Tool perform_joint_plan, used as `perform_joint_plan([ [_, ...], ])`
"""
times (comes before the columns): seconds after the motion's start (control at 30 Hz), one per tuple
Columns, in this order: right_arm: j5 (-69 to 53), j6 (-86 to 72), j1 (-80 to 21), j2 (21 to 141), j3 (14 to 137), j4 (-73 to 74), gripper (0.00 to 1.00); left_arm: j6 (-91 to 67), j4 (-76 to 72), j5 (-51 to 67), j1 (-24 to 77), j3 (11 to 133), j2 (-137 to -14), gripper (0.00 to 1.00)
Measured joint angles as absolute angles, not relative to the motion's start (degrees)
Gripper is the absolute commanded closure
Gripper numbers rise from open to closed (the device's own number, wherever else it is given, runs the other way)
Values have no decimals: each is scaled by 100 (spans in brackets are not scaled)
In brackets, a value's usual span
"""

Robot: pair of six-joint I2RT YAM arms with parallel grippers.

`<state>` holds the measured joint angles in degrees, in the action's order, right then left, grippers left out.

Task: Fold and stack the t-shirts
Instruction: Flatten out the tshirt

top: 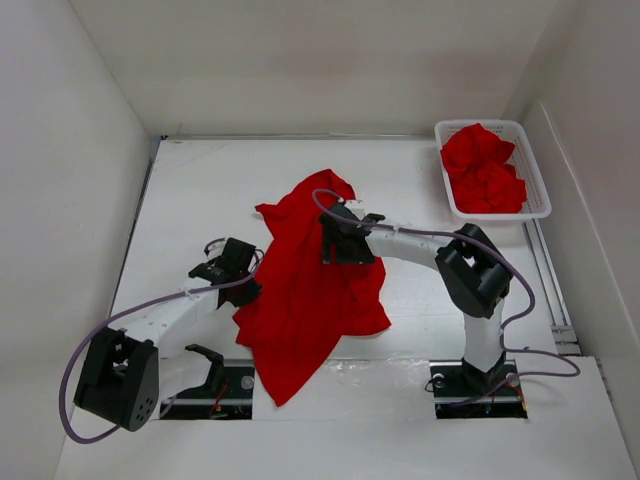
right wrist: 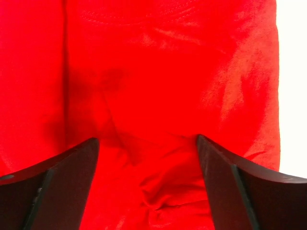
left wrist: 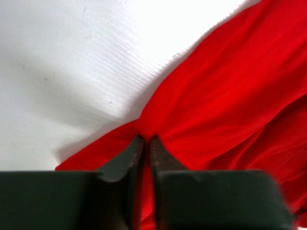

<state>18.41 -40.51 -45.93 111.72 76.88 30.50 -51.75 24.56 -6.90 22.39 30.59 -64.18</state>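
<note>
Step in hand, as I read it: laying out and flattening one shirt before any fold. Nothing is folded or stacked yet.

On the white table (top: 200,200) one red t-shirt (top: 300,310) lies loosely, rumpled, in the middle between the two arms. Its near tip stops short of the table's front edge.

A white mesh basket (top: 495,214) sits in the far right corner, well apart from the arms. The crumpled t-shirts (top: 483,170) wait in it.

The right gripper (right wrist: 147,140) hangs over the upper middle of the t-shirt with its fingers spread wide. It holds nothing, and only cloth shows beneath it.

The left gripper (left wrist: 146,143) is at the shirt's left edge, fingers pressed almost together. A thin ridge of red cloth is pinched between them, with bare table just beside.

Next move, my guess:
- The right one needs to drop and close on cloth of its own.
- Then both draw apart to pull the body taut and flat.
- The risk is that the left pinch is a thin bite and could slip.

Long axis: runs far to near across the table, with the far end leaning right and the near end tapering to a point at left-centre.

Which way it points: a curved stitched band shows at the top of the right wrist view. It may be the neckline, which would put the neck at the far end, but I can't tell for sure.
</note>
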Motion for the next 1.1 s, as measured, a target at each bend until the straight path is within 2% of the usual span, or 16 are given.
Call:
perform_joint_plan([
  [0.07, 1844, -4056, -4576, 11170, 7688, 3041, 21, -5127, 2438, -746, 2241, 3065, -6423, 100],
  [0.1, 1841, -4056, -4554, 11170, 7688, 3048, 36, -5118, 2429, -773, 2241, 3068, -6423, 100],
  [0.17, 1839, -4086, -4488, 11170, 7688, 3041, 50, -5105, 2429, -819, 2241, 3089, -6425, 100],
  [0.2, 1844, -4101, -4447, 11170, 7679, 3037, 62, -5098, 2427, -856, 2241, 3105, -6418, 100],
  [0.27, 1839, -4147, -4344, 11157, 7640, 3011, 73, -5059, 2440, -950, 2241, 3166, -6366, 100],
  [0.3, 1839, -4174, -4292, 11133, 7603, 2993, 84, -5037, 2445, -1000, 2241, 3210, -6329, 100],
  [0.33, 1839, -4189, -4241, 11111, 7579, 2991, 100, -5015, 2447, -1068, 2241, 3275, -6270, 100],
  [0.63, 1966, -4329, -3865, 10750, 7253, 2963, 100, -4720, 2353, -1500, 2241, 4106, -6302, 100],
  [0.87, 1946, -4276, -3037, 10193, 6932, 2993, 100, -4388, 2270, -2088, 2213, 5004, -7363, 100],
  [1.1, 1717, -3955, -2268, 9983, 6829, 2954, 100, -3898, 1717, -2137, 1581, 6217, -8709, 100],
])
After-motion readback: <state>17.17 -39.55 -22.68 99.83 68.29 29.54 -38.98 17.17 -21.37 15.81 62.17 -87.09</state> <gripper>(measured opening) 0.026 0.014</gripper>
